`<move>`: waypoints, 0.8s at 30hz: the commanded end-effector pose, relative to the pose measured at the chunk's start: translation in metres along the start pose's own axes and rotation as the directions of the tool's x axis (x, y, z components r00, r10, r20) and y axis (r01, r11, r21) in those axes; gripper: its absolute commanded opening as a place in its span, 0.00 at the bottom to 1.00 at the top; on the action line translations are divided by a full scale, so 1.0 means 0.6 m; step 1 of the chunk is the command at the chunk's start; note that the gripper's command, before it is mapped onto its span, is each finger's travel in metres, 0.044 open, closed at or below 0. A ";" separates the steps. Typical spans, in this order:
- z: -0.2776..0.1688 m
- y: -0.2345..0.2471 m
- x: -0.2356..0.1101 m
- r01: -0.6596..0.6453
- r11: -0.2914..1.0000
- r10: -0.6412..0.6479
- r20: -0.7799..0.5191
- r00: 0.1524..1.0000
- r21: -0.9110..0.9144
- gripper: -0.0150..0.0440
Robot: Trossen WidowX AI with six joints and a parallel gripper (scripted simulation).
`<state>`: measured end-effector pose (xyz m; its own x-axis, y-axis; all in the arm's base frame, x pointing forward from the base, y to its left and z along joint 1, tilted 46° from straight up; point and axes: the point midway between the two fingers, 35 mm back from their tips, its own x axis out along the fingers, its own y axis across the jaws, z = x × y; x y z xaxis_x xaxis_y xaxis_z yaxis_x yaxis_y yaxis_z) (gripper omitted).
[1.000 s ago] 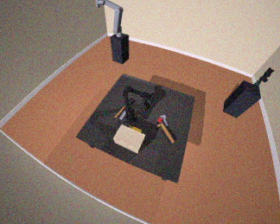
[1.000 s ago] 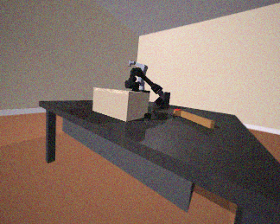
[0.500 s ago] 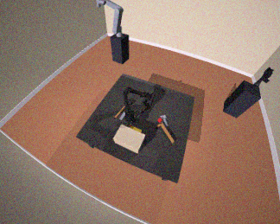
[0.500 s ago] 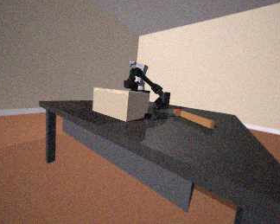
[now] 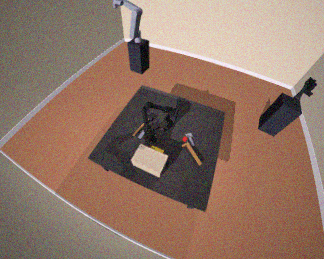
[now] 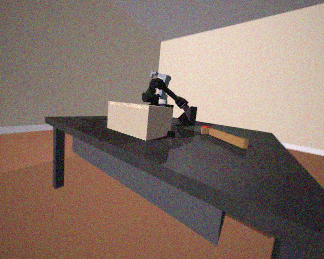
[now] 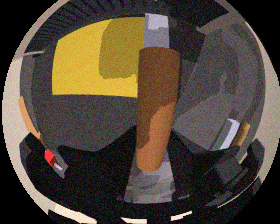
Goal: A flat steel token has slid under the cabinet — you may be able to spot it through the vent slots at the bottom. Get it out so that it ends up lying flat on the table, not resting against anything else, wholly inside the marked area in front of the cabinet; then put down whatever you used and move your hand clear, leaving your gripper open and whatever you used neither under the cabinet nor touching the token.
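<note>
Brown flooring surrounded a dark table [image 5: 204, 181] in the top view, with a pale cabinet [image 5: 150, 161] standing on it and the arm bent over the yellow marked area [image 5: 156, 146] just behind the cabinet. A wooden stick [image 5: 138, 130] lay beside the arm, and a hammer-like tool [image 5: 192, 149] with a red spot sat well apart to the other side. No token showed here.

From the exterior view the cabinet [image 6: 139, 119] hid the gripper, and the wooden-handled tool [image 6: 225, 137] rested flat on the table top [image 6: 249, 181].

At the wrist, the gripper [image 7: 151, 160] was clamped on a wooden handle [image 7: 156, 103], fingers partly apart around it, its far end carrying a grey head [image 7: 156, 31] over the yellow zone [image 7: 81, 66]. The steel token could not be seen (presumably under the cabinet). Being flat, stiff and slick, it would probably slide easily on the table yet resist pinching, so raking it by an edge looked wiser than grasping. The cabinet's underside was the only enclosure; its contents were hidden.
</note>
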<state>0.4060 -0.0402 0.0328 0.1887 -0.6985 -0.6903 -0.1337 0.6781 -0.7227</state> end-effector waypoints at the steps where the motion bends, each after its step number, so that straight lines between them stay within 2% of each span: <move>1: 0.010 0.000 0.000 0.004 1.000 -0.004 0.003 1.000 0.006 0.25; 24: 0.043 0.000 -0.001 0.004 1.000 -0.004 0.004 1.000 0.007 0.25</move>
<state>0.4264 -0.0350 0.0337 0.1895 -0.6983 -0.6903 -0.1328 0.6783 -0.7227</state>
